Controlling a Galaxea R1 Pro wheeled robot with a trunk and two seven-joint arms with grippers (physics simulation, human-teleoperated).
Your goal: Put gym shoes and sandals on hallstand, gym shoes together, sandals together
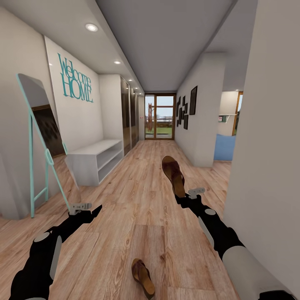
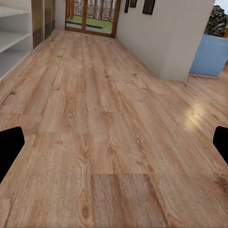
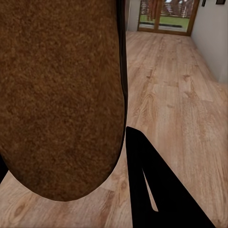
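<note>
left black-and-grey robot arm: reaches forward low, forearm angled up and inward | left black two-finger gripper [image 1: 92,209]: fingers spread wide, nothing between them | right black-and-grey robot arm: stretched forward and inward | right black two-finger gripper [image 1: 181,196]: clamped on heel end of brown leather flip-flop sandal [image 1: 173,174], held off the floor

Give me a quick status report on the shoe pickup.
Right gripper shut on one sandal, lifted. Left gripper open, empty. Second sandal on the floor. Path to hallstand looks clear.
</note>
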